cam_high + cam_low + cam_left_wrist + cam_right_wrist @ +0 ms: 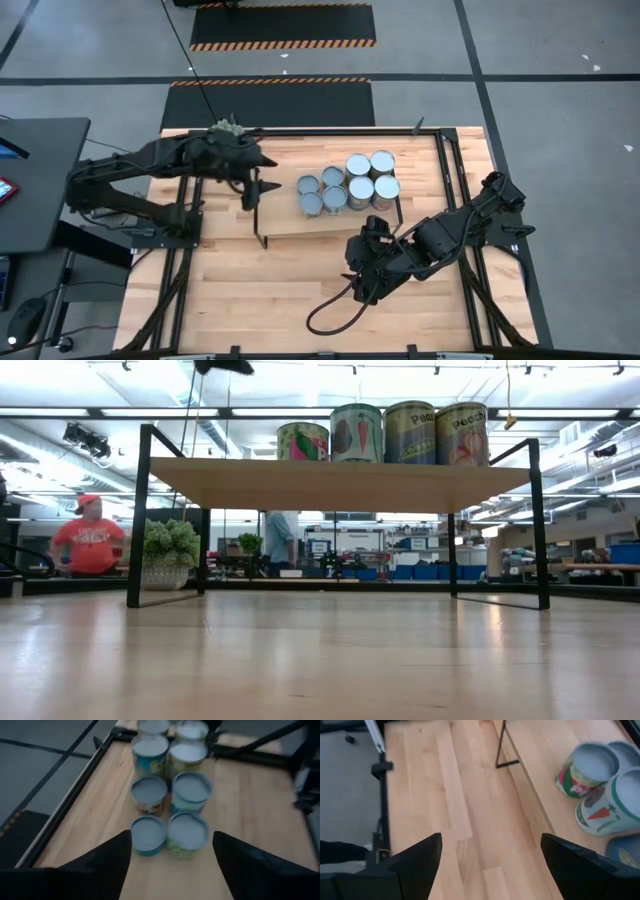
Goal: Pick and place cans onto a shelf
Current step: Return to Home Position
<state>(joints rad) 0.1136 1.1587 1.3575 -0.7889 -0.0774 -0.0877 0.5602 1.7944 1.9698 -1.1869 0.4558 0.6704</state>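
Observation:
Eight cans (pixel 348 183) stand upright in a tight cluster on the right part of the light-wood shelf (pixel 285 222). Four have pale blue-grey tops, four have larger white tops. The low view shows some of them (pixel 382 433) on the board (pixel 330 482). My left gripper (pixel 258 195) is open and empty over the shelf's left end, facing the cans (pixel 170 795), which stand ahead of its fingers. My right gripper (pixel 356 285) is open and empty above the table, on the near side of the shelf. Its wrist view shows the shelf board (pixel 540 785) and some cans (pixel 590 770).
A green plant in a white pot (pixel 228 127) stands at the table's far left edge and also shows in the low view (pixel 168 555). A dark cable loop (pixel 330 312) hangs from my right arm above the near table. People stand in the room beyond (pixel 90 535).

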